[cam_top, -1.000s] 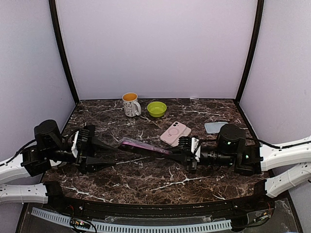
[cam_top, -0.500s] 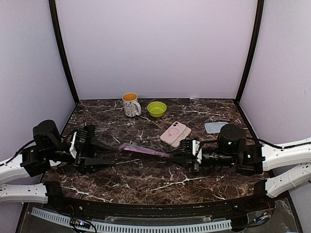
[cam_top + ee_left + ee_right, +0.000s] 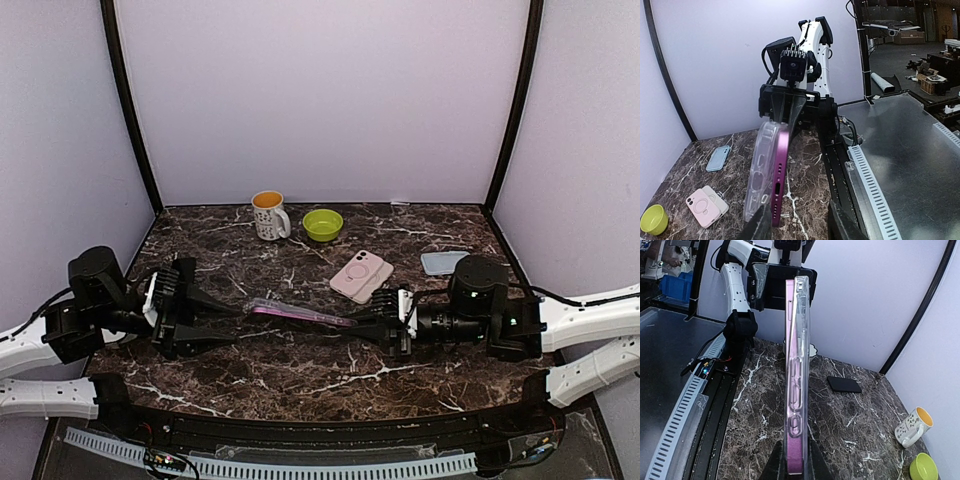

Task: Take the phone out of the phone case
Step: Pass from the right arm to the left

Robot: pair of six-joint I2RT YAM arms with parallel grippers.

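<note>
A purple phone (image 3: 300, 315) in a clear case is held off the table between my two arms. My right gripper (image 3: 357, 325) is shut on its right end; in the right wrist view both fingers (image 3: 779, 465) pinch the phone (image 3: 796, 460) and clear case (image 3: 801, 365) edge-on. My left gripper (image 3: 243, 316) is part open just short of the left end. In the left wrist view (image 3: 797, 227) the phone (image 3: 781, 170) lies close to the left finger (image 3: 760, 227), and the clear case (image 3: 760, 170) has peeled away from it at this near end.
A spotted mug (image 3: 268, 213) and a green bowl (image 3: 322, 224) stand at the back. A pink case (image 3: 361, 275) and a light-blue case (image 3: 443, 262) lie behind the right arm. A black flat item (image 3: 844, 384) lies on the table on the left arm's side.
The phone's left end has dropped a little, so it lies flatter and lower. Both grippers have hardly moved.
</note>
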